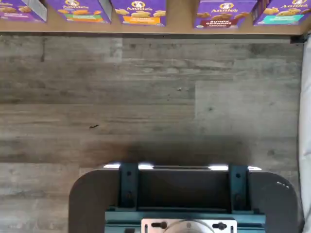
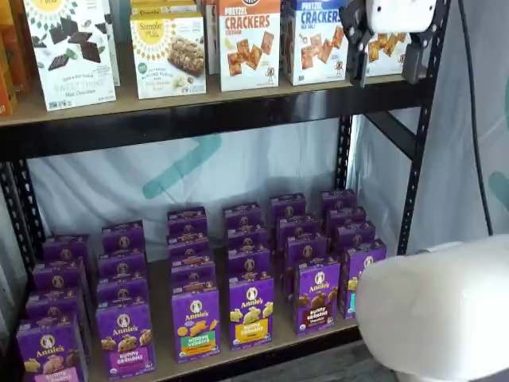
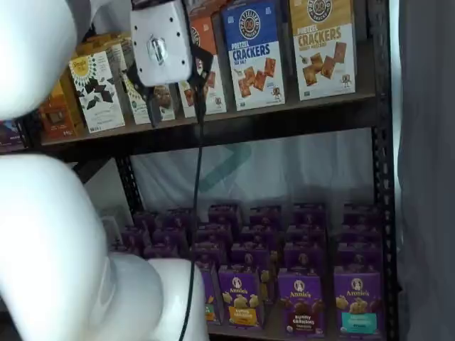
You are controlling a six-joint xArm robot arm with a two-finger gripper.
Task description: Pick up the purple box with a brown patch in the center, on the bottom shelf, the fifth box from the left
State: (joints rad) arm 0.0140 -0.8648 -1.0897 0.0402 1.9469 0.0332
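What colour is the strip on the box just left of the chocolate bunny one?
Yellow, on the neighbouring purple box beside the purple box; clearest in a shelf view.

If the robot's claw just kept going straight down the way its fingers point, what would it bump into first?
Probably nothing on the shelves. The open gripper hangs fingers-down up at the top shelf's level, seemingly in front of the rack. Straight below looks free down to the wooden floor, not the purple box; depth is hard to judge.

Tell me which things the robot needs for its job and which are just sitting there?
Needed:
purple box with brown cookies
bottom shelf
gripper, open, up by the top shelf

Just sitting there:
yellow-strip purple box
green-strip purple box
cracker boxes
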